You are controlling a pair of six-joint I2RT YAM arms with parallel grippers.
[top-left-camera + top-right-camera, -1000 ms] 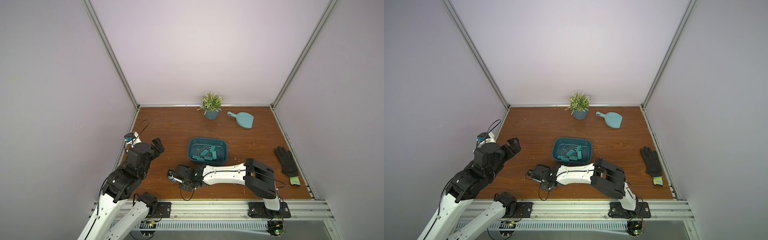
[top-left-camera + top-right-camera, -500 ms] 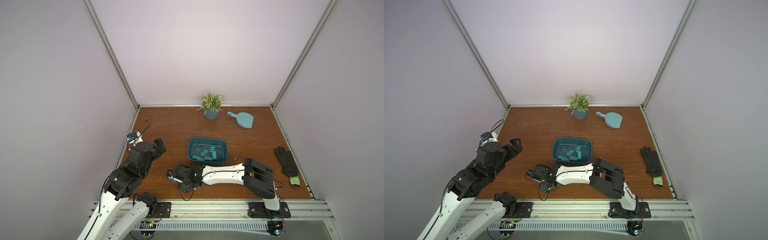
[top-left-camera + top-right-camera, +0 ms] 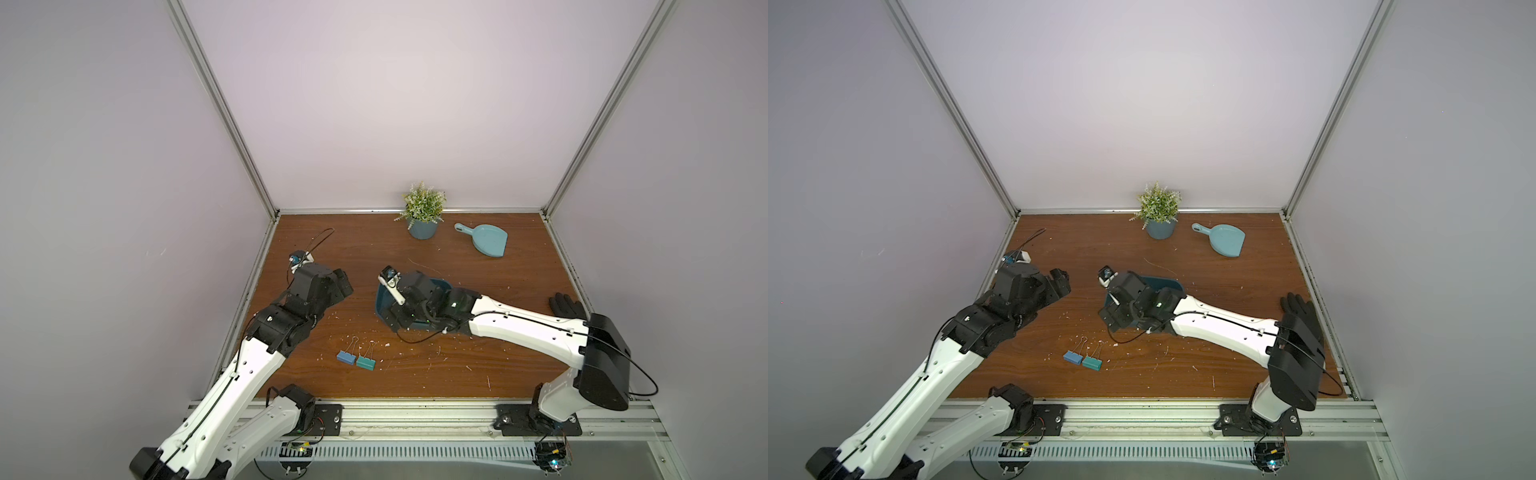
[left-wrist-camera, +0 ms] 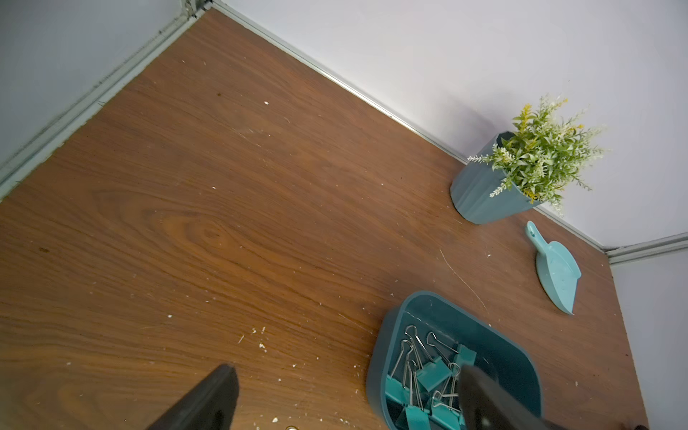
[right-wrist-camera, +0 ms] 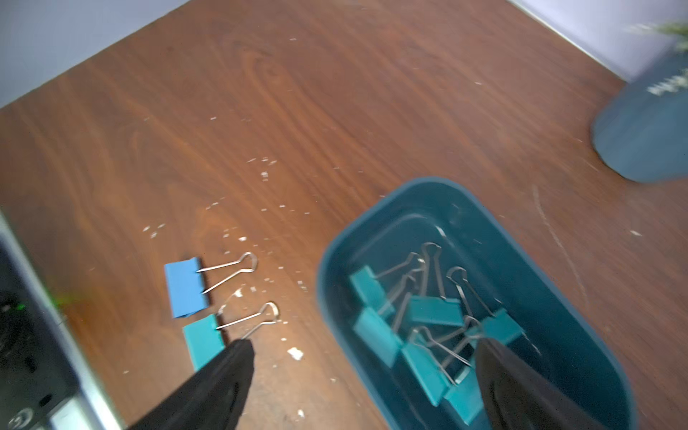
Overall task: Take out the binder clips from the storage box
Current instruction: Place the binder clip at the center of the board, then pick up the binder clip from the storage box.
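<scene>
The dark teal storage box (image 3: 381, 301) sits mid-table, mostly covered in both top views by my right gripper (image 3: 397, 318), which hangs open over its near-left rim. In the right wrist view one finger is above the table and the other above the box (image 5: 558, 298), where several teal binder clips (image 5: 433, 311) lie in a heap. On the wood in front lie a blue clip (image 3: 345, 356) and a teal clip (image 3: 365, 363), side by side. My left gripper (image 3: 343, 284) is open and empty, raised left of the box (image 4: 376, 368).
A grey-blue plant pot (image 3: 423, 228) and a light blue dustpan (image 3: 488, 243) stand at the back. A black glove (image 3: 565, 305) lies at the right edge behind my right arm. White crumbs dot the wood around the two loose clips.
My right gripper has opened, left the teal clip beside the blue one and swung back over the box. The left gripper has drifted slightly toward the box.
</scene>
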